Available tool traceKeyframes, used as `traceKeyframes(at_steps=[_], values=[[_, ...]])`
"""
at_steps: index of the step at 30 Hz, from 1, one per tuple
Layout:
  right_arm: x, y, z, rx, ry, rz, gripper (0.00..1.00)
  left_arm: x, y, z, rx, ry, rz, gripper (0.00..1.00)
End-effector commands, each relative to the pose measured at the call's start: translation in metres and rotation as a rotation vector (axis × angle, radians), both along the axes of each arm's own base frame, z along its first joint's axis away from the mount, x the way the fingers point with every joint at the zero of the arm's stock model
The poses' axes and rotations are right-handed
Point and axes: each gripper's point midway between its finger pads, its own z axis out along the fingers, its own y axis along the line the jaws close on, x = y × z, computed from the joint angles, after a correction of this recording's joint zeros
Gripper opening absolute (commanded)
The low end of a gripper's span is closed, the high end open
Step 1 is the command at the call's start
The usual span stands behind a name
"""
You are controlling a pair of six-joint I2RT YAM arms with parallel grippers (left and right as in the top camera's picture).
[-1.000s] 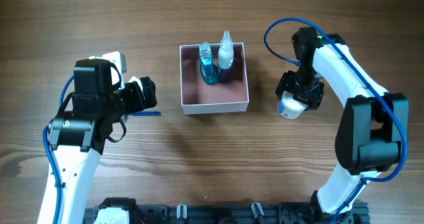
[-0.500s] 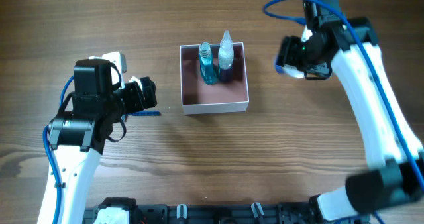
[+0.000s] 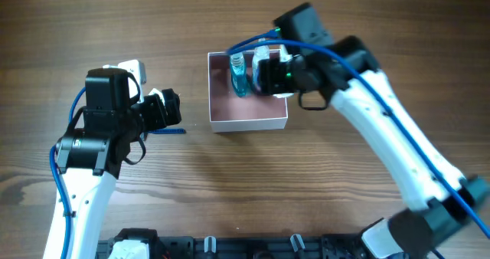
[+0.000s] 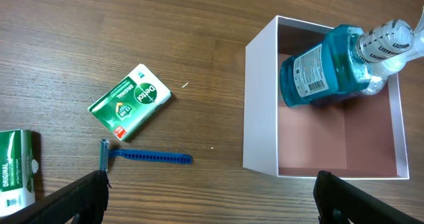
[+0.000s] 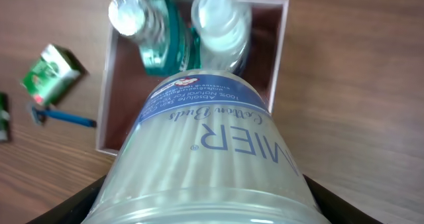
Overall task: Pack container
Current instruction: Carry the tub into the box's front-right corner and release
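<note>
The container (image 3: 249, 124), a square white box with a dusty-pink inside, stands at mid table. A blue mouthwash bottle (image 3: 240, 73) and a clear bottle (image 5: 218, 18) sit against its far wall. My right gripper (image 3: 269, 73) hovers over the container's far right part, shut on a clear tub of cotton buds (image 5: 205, 151), which fills the right wrist view. My left gripper (image 3: 170, 109) stands open and empty to the left of the container (image 4: 260, 111), above bare wood.
A blue razor (image 4: 142, 156) lies on the wood just left of the container, under my left gripper. A green soap box (image 4: 130, 100) lies beyond it and another green box (image 4: 14, 168) further left. The right arm reaches across the table's right half.
My right arm has lifted the cotton buds tub from the table's right side and carried it left, over the container. The left arm has not moved.
</note>
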Motion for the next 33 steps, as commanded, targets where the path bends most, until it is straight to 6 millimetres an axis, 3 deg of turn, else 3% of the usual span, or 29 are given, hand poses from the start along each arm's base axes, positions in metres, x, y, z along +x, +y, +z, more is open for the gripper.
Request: traceKeyframes(at_steps=[1, 11, 21, 25, 26, 29, 31, 33], values=[[0.006, 0.004, -0.034, -0.058, 0.064, -0.015, 0.06, 0.002, -0.004, 0.008, -0.016, -0.016, -0.007, 1.00], [0.009, 0.006, -0.091, -0.142, 0.186, -0.019, 0.08, 0.002, -0.004, 0.008, -0.016, -0.016, -0.007, 1.00], [0.008, 0.004, -0.112, -0.174, 0.236, -0.017, 0.16, 0.002, -0.004, 0.007, -0.016, -0.016, -0.007, 1.00], [0.006, 0.003, -0.114, -0.182, 0.247, -0.016, 0.33, 0.002, -0.004, 0.007, -0.016, -0.015, -0.007, 1.00], [0.006, 0.003, -0.114, -0.182, 0.247, -0.016, 0.47, 0.001, -0.004, 0.007, -0.016, -0.014, -0.007, 1.00], [0.006, 0.003, -0.114, -0.182, 0.248, -0.016, 0.58, 0.001, -0.004, 0.007, -0.016, -0.012, -0.007, 1.00], [0.006, 0.003, -0.114, -0.182, 0.247, -0.016, 0.73, 0.001, -0.004, 0.007, -0.016, -0.012, -0.007, 1.00], [0.006, 0.003, -0.114, -0.182, 0.247, -0.016, 0.75, 0.001, -0.004, 0.007, -0.016, -0.012, -0.007, 1.00]])
